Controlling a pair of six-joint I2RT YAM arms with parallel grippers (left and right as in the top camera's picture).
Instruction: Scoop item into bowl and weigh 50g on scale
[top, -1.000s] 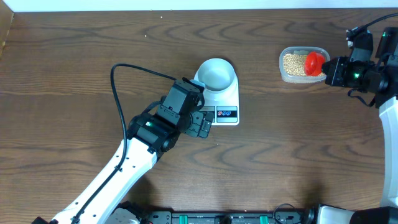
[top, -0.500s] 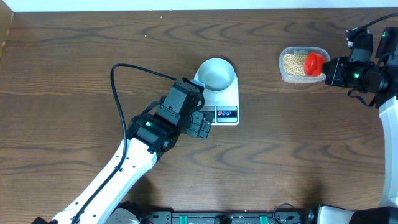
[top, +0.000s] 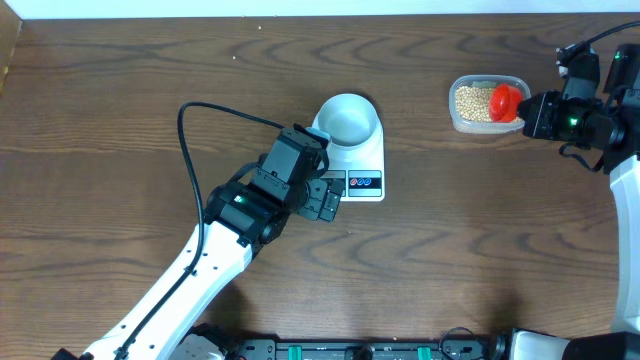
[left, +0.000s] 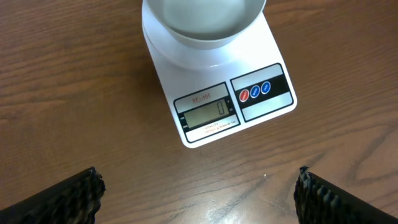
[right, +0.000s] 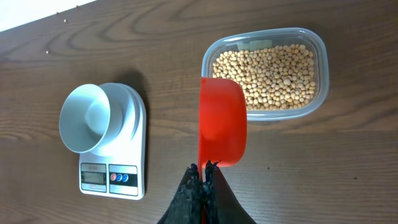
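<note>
The white scale (top: 360, 160) (left: 217, 93) (right: 118, 162) carries the empty pale bowl (top: 348, 118) (left: 202, 22) (right: 90, 117). Its display reads zero in the left wrist view. My left gripper (top: 325, 198) (left: 198, 196) hovers open just in front of the scale, nothing between its fingers (left: 59, 199). Tan beans (top: 472, 102) (right: 273, 74) fill a clear tub (top: 487, 104) (right: 314, 43) at the back right. My right gripper (top: 525, 112) (right: 204, 169) is shut on the handle of a red scoop (top: 505, 101) (right: 222, 121), held high above the table.
The left arm's black cable (top: 200, 110) loops over the table to the left of the scale. The table's far edge meets a white wall (top: 320, 8).
</note>
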